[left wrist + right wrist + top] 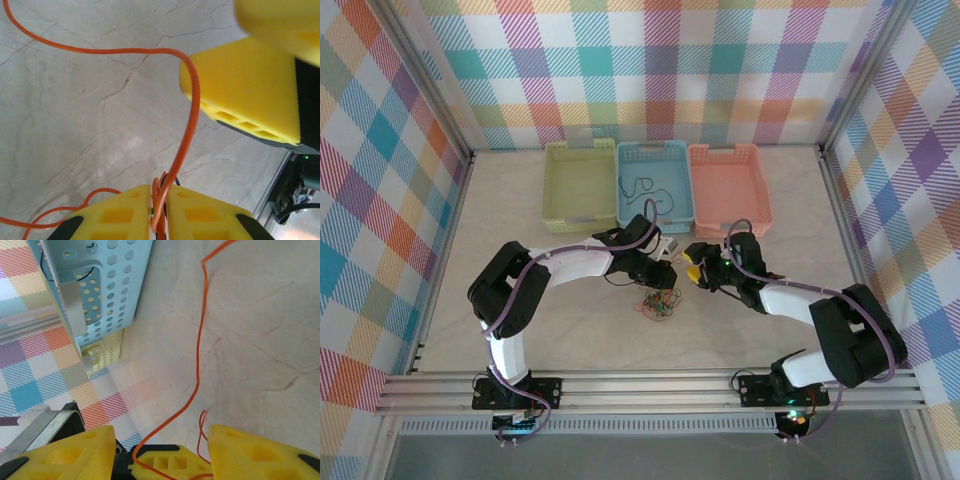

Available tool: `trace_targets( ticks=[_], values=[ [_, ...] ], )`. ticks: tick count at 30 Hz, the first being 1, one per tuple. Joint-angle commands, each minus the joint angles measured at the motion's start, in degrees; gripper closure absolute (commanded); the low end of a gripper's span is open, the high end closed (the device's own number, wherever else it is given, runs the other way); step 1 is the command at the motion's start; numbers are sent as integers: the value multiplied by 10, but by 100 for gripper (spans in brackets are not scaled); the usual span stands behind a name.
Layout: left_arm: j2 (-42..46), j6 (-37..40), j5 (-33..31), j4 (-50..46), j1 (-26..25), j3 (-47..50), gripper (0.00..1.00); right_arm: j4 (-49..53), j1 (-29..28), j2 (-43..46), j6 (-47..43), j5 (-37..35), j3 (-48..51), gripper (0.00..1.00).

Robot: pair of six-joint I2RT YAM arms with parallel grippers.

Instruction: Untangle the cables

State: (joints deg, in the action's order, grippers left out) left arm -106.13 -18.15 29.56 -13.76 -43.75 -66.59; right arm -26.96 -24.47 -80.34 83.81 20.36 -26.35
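A: Status: the left gripper is pinched tight on the orange cable, with the thin wire squeezed between its yellow slotted fingers. The right gripper has its jaws well apart and holds nothing. The orange strand runs through the gap untouched.

B: And the cables?

A: Small clump mid-desk, just on the near side of both grippers, which sit almost nose to nose. One black cable lies loosely coiled in the perforated blue basket at the far side.

B: Risks as we see them?

A: Three.
- The wire looks thin, smooth and springy, so it can slip out of the hard plastic fingers if we pull at an angle.
- If the orange one is knotted into the clump, a pull drags the whole clump across the smooth marbled desk instead of freeing it.
- The grippers are very close, so a closing move by the right one could catch the left finger rather than the wire.

B: Anything on the loop?

A: It holds a stiff arc and could spring aside as the jaws shut. We can't tell how it ties into the clump.
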Motion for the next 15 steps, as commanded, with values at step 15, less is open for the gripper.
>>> trace_targets(
  ticks=[15],
  values=[
    [19, 15, 12, 0, -6, 12, 83, -23, -31, -64, 74, -7, -62, 50]
  ],
)
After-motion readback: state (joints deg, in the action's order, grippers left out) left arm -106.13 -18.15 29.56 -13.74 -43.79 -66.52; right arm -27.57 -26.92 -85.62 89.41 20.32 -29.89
